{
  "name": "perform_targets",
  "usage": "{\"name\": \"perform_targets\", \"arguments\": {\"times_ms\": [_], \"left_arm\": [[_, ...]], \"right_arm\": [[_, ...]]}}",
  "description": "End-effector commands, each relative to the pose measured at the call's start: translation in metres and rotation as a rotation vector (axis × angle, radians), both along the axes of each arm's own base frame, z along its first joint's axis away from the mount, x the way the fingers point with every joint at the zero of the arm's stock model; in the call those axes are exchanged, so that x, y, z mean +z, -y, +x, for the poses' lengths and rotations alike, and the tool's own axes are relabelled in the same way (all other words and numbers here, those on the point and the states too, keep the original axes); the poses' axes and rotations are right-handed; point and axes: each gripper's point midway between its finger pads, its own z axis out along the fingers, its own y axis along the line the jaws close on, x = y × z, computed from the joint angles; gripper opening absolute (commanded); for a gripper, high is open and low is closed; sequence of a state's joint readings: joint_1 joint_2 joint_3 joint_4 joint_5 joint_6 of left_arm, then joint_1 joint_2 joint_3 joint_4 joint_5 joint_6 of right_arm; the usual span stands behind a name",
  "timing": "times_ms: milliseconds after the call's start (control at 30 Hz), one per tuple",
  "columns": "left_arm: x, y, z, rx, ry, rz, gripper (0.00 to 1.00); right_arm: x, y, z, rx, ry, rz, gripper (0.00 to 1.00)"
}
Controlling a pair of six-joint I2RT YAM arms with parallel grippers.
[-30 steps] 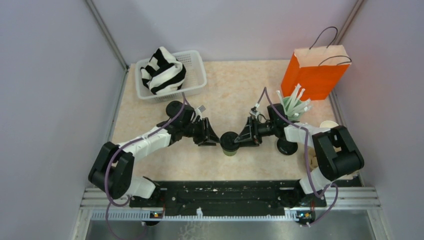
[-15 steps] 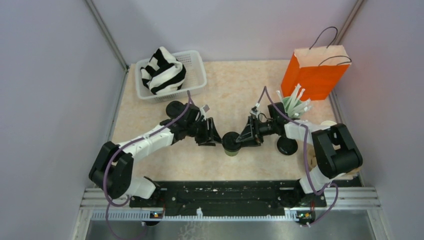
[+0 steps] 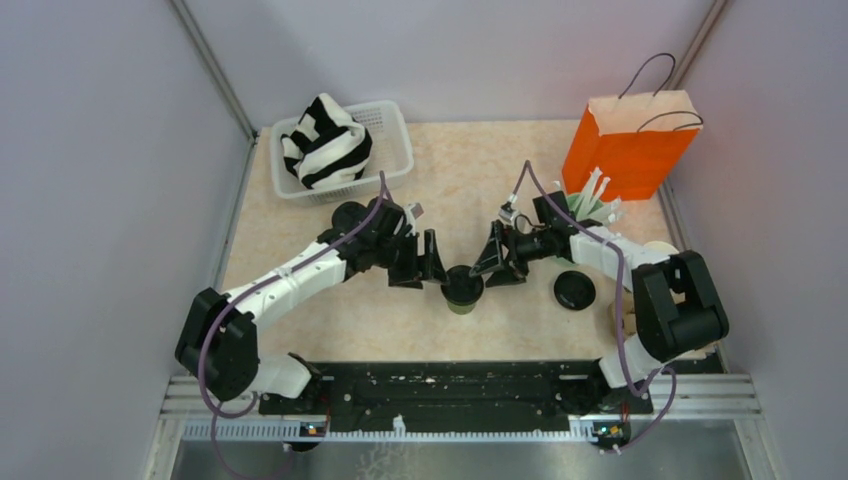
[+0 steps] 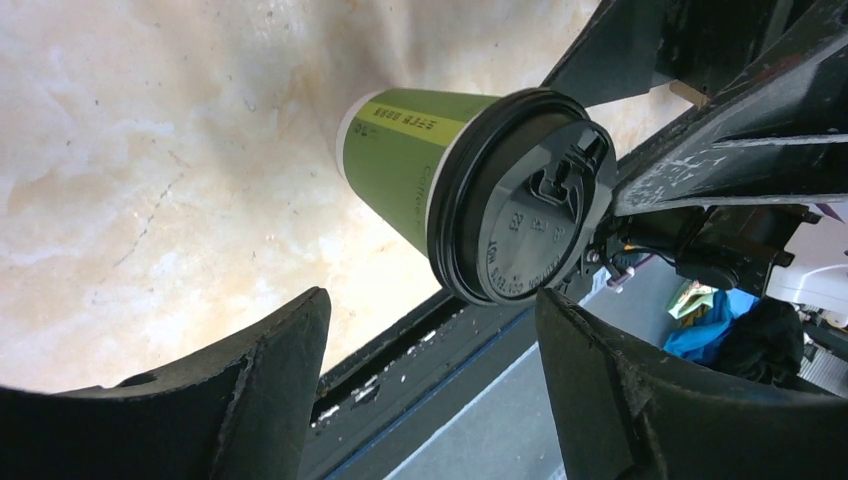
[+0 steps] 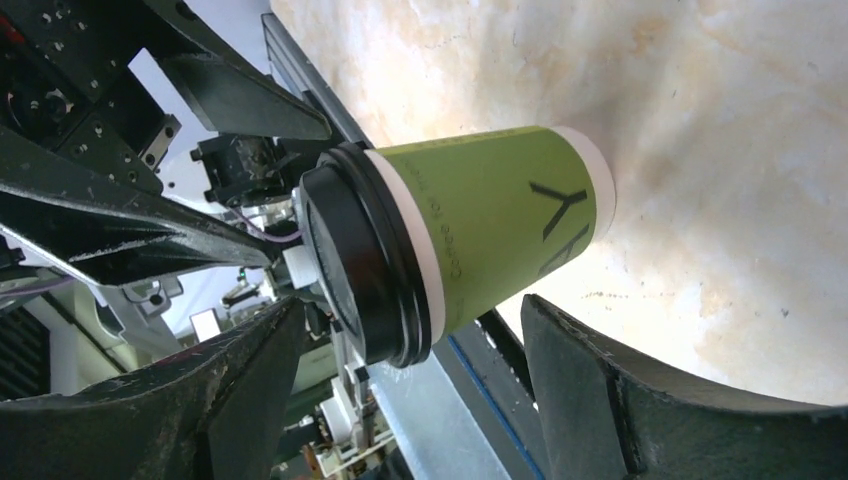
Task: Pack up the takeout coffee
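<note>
Left tool (image 3: 425, 265), right tool (image 3: 500, 262) agape, flanking lidded cup (image 3: 463, 288), gaps between

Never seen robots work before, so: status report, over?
Left gripper open, right gripper open, neither touching. Lidded green cup upright between them. Straw tumbler fronts orange bag.

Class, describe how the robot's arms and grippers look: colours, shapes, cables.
The left arm and right arm have white links between bulky black joints, each with a loose purple cable. The left gripper and right gripper carry two broad black wedge-shaped fingers each.
</note>
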State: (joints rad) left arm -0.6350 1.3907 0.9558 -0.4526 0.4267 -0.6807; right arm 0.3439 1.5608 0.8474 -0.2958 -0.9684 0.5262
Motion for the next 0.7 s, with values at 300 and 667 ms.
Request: {"name": "perform_targets", "arguments": {"times_ms": [300, 667], "left_arm": [[0.031, 0.024, 0.005, -0.009, 0.029, -0.204, 0.77], [0.002, 0.021, 0.002, 0.016, -0.05, -0.153, 0.47]], "right_arm": [[0.026, 0.034, -0.006, -0.074, 0.079, -0.033, 0.61], [0.007, 0.019, -0.014, -0.001, 0.054, -0.055, 0.4]]}}
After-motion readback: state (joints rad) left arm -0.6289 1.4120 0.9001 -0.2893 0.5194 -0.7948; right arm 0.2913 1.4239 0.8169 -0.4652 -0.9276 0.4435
